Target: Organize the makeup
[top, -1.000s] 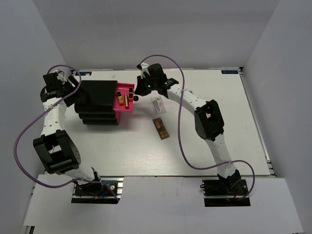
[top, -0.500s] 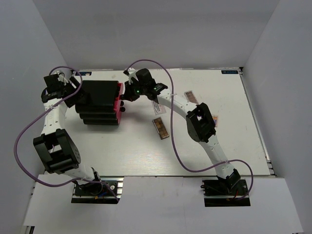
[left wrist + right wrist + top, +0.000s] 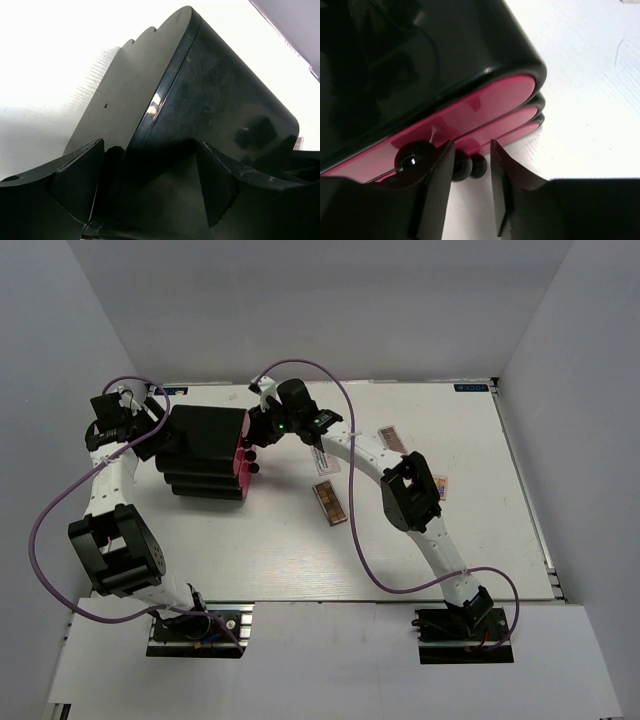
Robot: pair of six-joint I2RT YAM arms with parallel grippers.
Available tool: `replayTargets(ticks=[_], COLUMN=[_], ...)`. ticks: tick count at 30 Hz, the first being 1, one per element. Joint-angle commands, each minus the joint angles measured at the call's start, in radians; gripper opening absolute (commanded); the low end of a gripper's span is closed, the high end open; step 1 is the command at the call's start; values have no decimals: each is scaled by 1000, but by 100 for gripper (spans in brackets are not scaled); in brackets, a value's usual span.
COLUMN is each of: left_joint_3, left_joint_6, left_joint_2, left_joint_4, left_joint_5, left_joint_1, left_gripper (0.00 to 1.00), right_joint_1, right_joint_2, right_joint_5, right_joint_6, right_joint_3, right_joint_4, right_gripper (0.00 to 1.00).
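- The case [image 3: 200, 450] sits at the left of the table [image 3: 450, 540]. Its pink drawers [image 3: 241, 455] look pushed in.
- 4 makeup things lie out on the table, all apart from the case.
- The packet [image 3: 322, 458] and the near palette [image 3: 331, 503] are in the middle.
- The far palette [image 3: 392, 438] and the square palette [image 3: 440, 486] are more to the right, by the right arm.
- I see no lipstick anywhere. I cannot tell if any is inside the case.
- The right claw [image 3: 470, 150] is just in front of the drawers, by the knobs [image 3: 412, 159]. Its fingers are a little apart and hold nothing.
- The left claw [image 3: 150, 150] is at the back of the case, with its fingers wide and the case between them. I cannot tell if they squeeze it.
- I think a lot is left to do. Those 4 things need a home, and a drawer must open first.
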Motion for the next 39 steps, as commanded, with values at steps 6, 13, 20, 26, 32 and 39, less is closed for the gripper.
replayTargets(ticks=[6, 13, 20, 26, 32, 39], left_joint_3=[-21, 28, 72, 68, 34, 5], left_joint_6=[-18, -65, -142, -148, -139, -137], left_joint_2=[-4, 0, -20, -45, -57, -65], left_joint_4=[-41, -69, -72, -63, -49, -35], left_joint_5=[49, -44, -100, -69, -42, -20], left_joint_1=[-14, -14, 8, 17, 17, 17], left_gripper=[84, 86, 89, 90, 90, 90], right_joint_1=[40, 28, -25, -53, -56, -49], right_joint_2=[-5, -63, -156, -192, -138, -74], right_joint_5=[-37, 98, 92, -78, -250, -330], right_joint_6=[-56, -67, -84, -50, 11, 38], right_joint_3=[53, -25, -160, -245, -227, -165], right_joint_4=[60, 28, 35, 55, 69, 85], right_gripper=[46, 41, 42, 54, 63, 64])
